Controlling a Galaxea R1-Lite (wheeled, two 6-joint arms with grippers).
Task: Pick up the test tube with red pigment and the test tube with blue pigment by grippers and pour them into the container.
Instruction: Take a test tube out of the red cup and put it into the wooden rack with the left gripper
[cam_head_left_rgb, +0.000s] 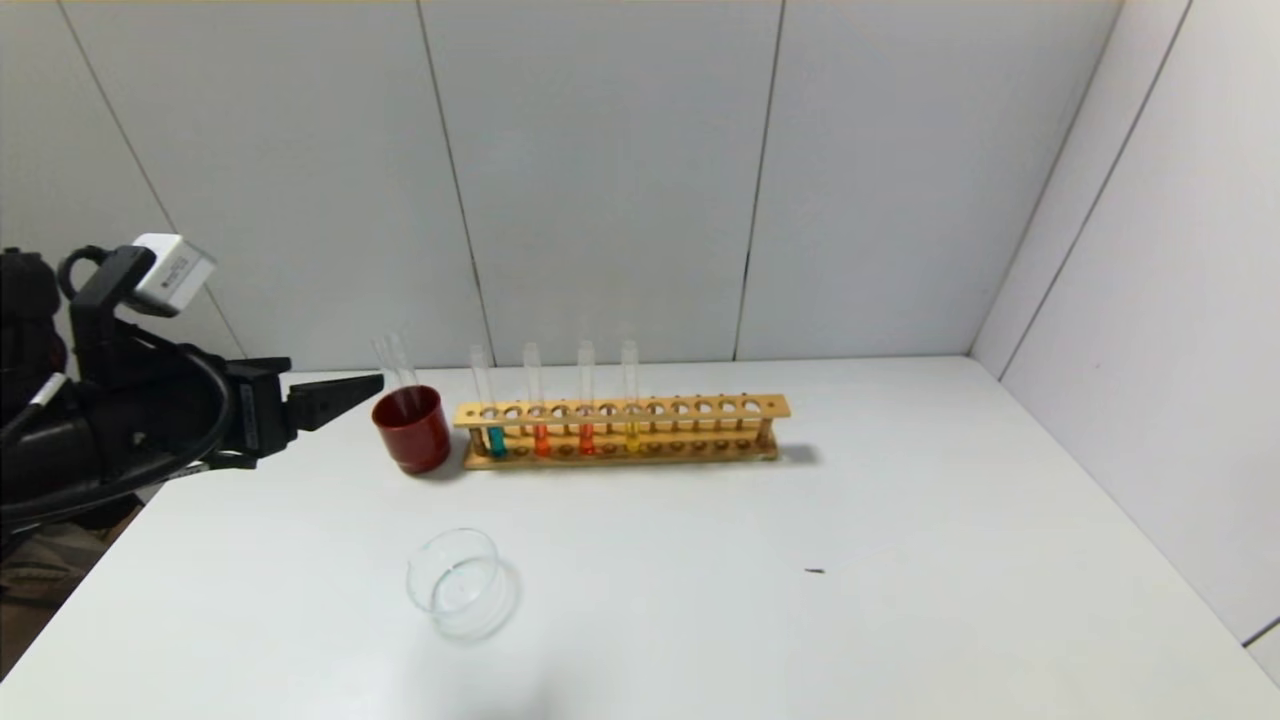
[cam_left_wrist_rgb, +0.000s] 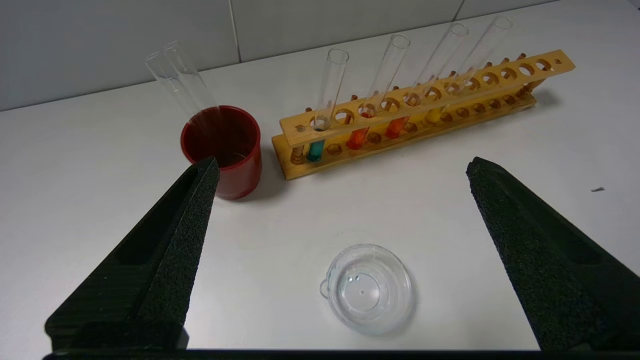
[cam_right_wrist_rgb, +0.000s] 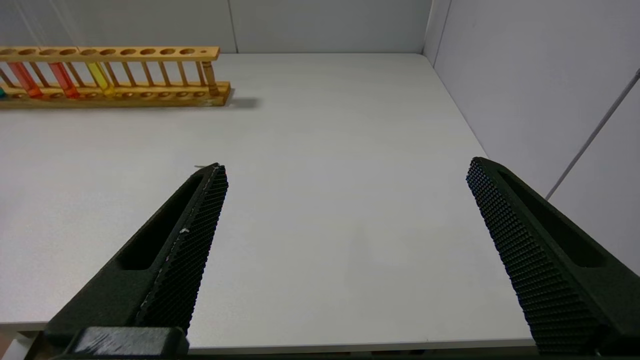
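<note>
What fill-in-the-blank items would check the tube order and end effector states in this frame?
1. The test tube with blue pigment stands in the wooden rack at the end nearest the red ____.
2. The container on the table holds ____ coloured liquid.
3. The left end effector has its fingers ____.
4. The test tube with red pigment stands right next to the ____ one.

Missing words: cup; no; open; blue

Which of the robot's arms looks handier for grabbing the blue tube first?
The left. Its open pincer hovers beside the red cup, near the blue tube at the rack's left end; the right pincer is off toward the rack's far end.
</note>
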